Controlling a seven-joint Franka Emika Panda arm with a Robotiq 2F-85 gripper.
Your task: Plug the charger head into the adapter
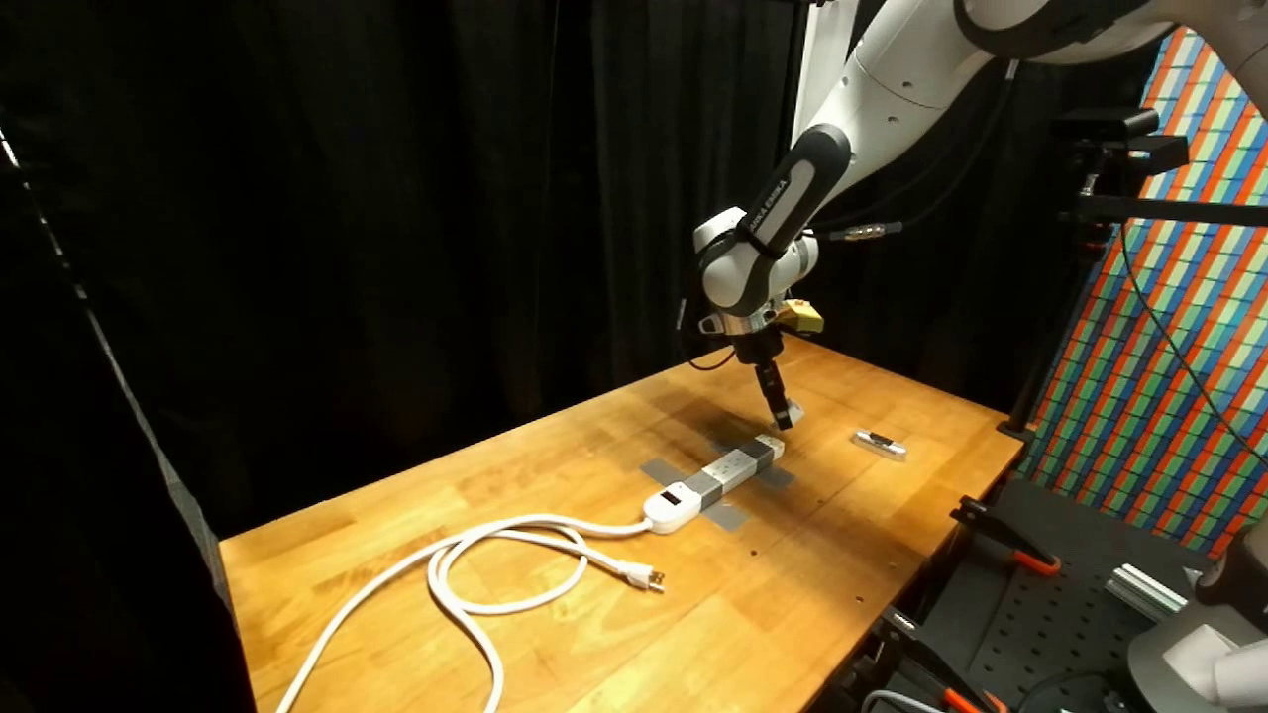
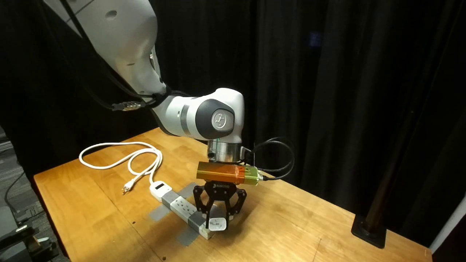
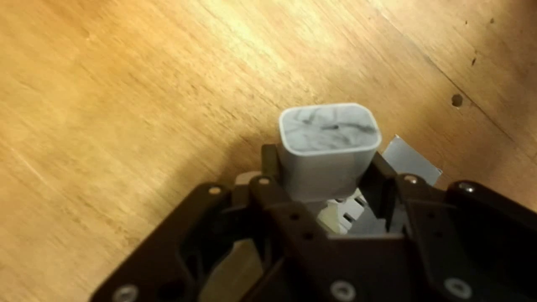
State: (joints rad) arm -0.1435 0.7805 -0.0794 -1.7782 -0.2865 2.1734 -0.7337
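Charger (image 3: 329,151) sits pinched between the two fingers (image 2: 208,220) of the gripper (image 2: 217,222), its grey-streaked face turned outward. The gripper points down over the table (image 1: 852,535), and the adapter (image 1: 730,469) lies lower, just beside it, one end near the fingers; whether charger and adapter touch, I cannot tell. Bands of grey tape (image 2: 170,198) cross the adapter, and some of its sockets (image 3: 353,209) show beyond the charger in the wrist view. From the adapter's end farther from the gripper, white cable (image 1: 535,519) loops well away, its plug (image 1: 642,576) lying on the table. A small dark-and-white piece (image 1: 879,444) rests apart from the gripper.
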